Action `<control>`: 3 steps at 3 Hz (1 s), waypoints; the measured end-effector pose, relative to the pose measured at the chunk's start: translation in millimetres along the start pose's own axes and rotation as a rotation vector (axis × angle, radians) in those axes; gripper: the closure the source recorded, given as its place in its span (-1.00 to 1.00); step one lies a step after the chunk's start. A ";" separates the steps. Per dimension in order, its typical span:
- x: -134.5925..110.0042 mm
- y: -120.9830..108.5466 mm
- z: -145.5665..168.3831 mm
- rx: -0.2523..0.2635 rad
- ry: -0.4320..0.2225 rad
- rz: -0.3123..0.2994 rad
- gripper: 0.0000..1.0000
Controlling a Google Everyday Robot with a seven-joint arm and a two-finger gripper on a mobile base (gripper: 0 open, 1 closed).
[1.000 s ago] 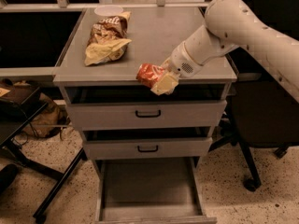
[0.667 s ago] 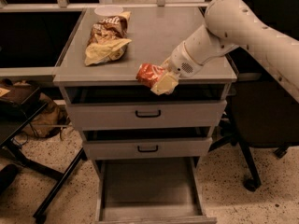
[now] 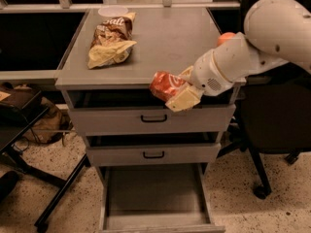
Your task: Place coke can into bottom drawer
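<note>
Grey surface [image 3: 165, 38], upper centre of frame. On it: one chip bag [image 3: 111, 40], upper left; one pale round container [image 3: 112, 10], back edge; one orange fruit [image 3: 225, 37], right edge. My hand [image 3: 177, 93] grips the coke can [image 3: 165, 85] at the front edge.

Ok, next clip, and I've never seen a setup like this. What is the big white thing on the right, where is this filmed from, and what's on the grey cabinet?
There is only one view, looking down at the front of a grey drawer cabinet; where the camera is mounted is not known. The white thing is a robot arm reaching in from the right. At its end is the tool, two beige fingers, at the cabinet's front edge. It is closed on a red coke can, which is held tilted. On the cabinet top lie a brown-and-yellow chip bag at the back left and an orange fruit, partly hidden behind the arm. The two upper drawers are shut. The bottom drawer is pulled open.
</note>
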State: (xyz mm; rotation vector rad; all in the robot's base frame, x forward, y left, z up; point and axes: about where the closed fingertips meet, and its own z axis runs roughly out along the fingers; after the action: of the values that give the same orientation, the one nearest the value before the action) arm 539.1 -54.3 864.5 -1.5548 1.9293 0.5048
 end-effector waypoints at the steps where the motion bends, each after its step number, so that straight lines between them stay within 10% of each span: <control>1: 1.0 23.3 -12.6 0.012 -0.020 -0.004 1.00; 3: 15.5 39.9 34.8 -0.066 -0.104 0.009 1.00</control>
State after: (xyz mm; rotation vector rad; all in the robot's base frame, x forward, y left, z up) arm 506.0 -34.3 825.2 -1.5299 1.8587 0.6471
